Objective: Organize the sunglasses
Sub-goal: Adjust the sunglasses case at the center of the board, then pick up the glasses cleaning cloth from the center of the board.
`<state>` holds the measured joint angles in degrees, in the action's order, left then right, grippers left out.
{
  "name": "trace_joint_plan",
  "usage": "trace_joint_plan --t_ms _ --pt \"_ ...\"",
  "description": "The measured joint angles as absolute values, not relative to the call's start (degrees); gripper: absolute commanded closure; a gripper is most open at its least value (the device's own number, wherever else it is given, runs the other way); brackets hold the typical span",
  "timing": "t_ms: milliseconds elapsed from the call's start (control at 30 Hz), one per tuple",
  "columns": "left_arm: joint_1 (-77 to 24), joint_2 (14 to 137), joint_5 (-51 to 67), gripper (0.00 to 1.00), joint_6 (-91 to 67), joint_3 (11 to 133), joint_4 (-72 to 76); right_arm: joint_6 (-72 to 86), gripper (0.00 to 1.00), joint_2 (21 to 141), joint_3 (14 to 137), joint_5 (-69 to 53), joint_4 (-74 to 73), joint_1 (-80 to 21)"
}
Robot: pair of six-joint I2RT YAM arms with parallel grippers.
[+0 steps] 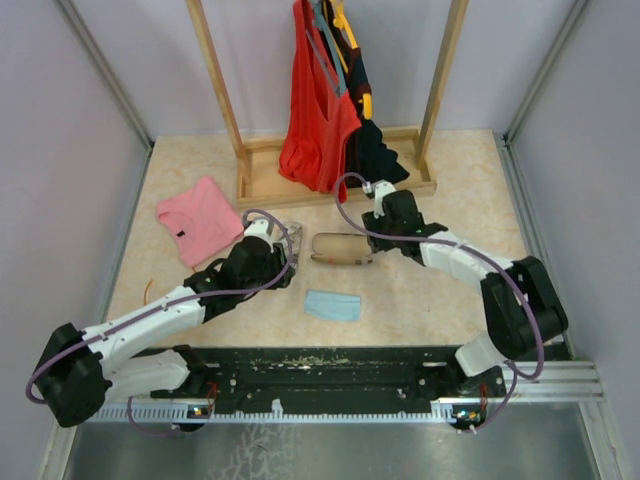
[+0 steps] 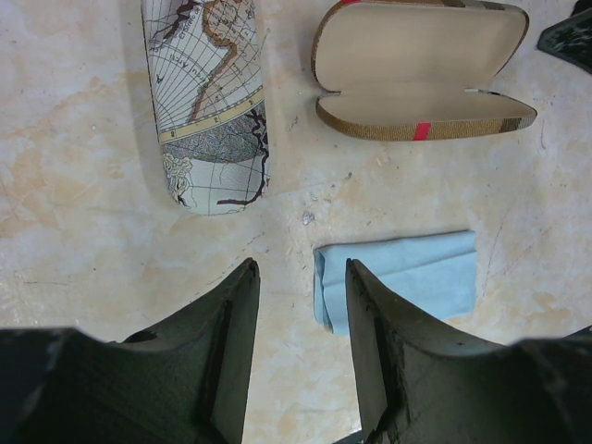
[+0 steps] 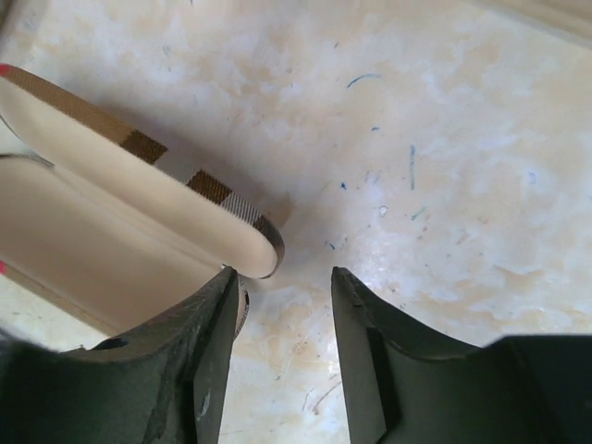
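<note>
Our left arm point(image 1: 150, 315) reaches forward and inward, its left gripper point(image 2: 301, 268) hanging with jaws apart and empty over bare table point(image 2: 92, 231), the map-print case point(image 2: 208, 102) ahead and the blue cloth point(image 2: 407, 277) just beside one finger. Our right arm point(image 1: 460, 258) folds toward the middle, the right gripper point(image 3: 282, 273) parted and empty beside the end of the open brown case point(image 3: 111, 222), with bare table beyond. We cannot find the sunglasses in any view.
</note>
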<state>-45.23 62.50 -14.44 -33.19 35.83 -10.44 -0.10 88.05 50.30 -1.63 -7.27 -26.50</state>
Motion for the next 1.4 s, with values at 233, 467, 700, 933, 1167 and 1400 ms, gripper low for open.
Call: trace_joint_plan --t_ms 233,467,700,933,1167,1400 --pt "-45.23 63.51 -13.85 0.50 -33.08 35.83 -10.11 8.43 0.53 73.69 45.65 4.08 -6.22 -26.50" --pt "-45.23 66.52 -11.75 0.49 -32.42 35.83 -8.62 20.01 0.50 62.00 38.24 4.64 -7.44 -26.50" --pt "-45.23 68.55 -10.44 0.48 -31.94 35.05 -6.96 29.82 0.44 52.60 29.12 5.85 -13.13 -32.01" --pt "-45.28 70.65 -10.37 0.41 -31.83 33.95 -6.42 37.87 0.44 53.04 29.12 11.79 -16.82 -44.53" --pt "-45.28 69.87 -12.99 0.06 -31.00 33.95 -6.50 41.69 0.44 53.84 27.62 14.68 -17.96 -46.37" --pt "-45.28 66.17 -14.85 0.00 -30.33 33.80 -4.62 42.22 0.47 54.63 27.64 14.66 -18.15 -46.39"
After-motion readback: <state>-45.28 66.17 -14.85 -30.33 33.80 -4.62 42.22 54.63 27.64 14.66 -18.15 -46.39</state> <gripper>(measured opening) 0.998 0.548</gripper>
